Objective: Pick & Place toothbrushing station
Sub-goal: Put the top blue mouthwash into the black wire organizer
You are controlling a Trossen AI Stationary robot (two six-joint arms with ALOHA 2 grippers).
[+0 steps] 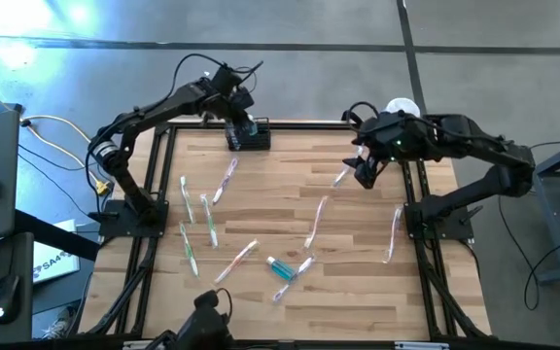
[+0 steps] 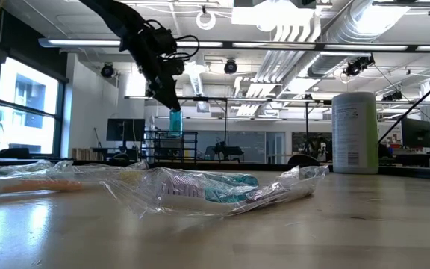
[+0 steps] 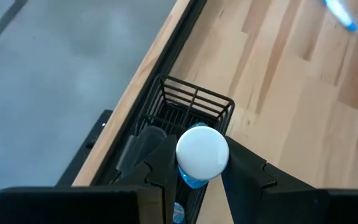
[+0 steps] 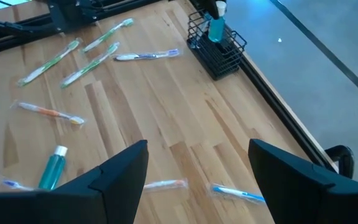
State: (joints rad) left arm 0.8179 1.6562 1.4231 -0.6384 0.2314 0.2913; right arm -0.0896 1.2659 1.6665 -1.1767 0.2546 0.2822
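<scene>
Black fingers of the left gripper [image 3: 202,177] pinch a small blue bottle with a white cap [image 3: 202,153]. The fingers are only a little way apart, and the bottle fills the gap between them. The bottle hangs with its cap facing the wrist camera and its blue body pointing down.

Right under the left gripper sits the toothbrushing station [image 3: 188,112], a small black wire rack with little compartments. The bottle's lower end is at the top of the rack. I cannot tell if it touches the wires. In the high view the rack [image 1: 252,137] stands at the far edge of the wooden table [image 1: 290,209], near the left back corner.

Many wrapped toothbrushes [image 1: 225,180] lie flat on the wood, well apart from the rack. A second blue bottle [image 1: 280,267] lies on its side nearer the front.

The right gripper [image 4: 197,165] waits above the right side of the table with its fingers wide apart, holding nothing.
</scene>
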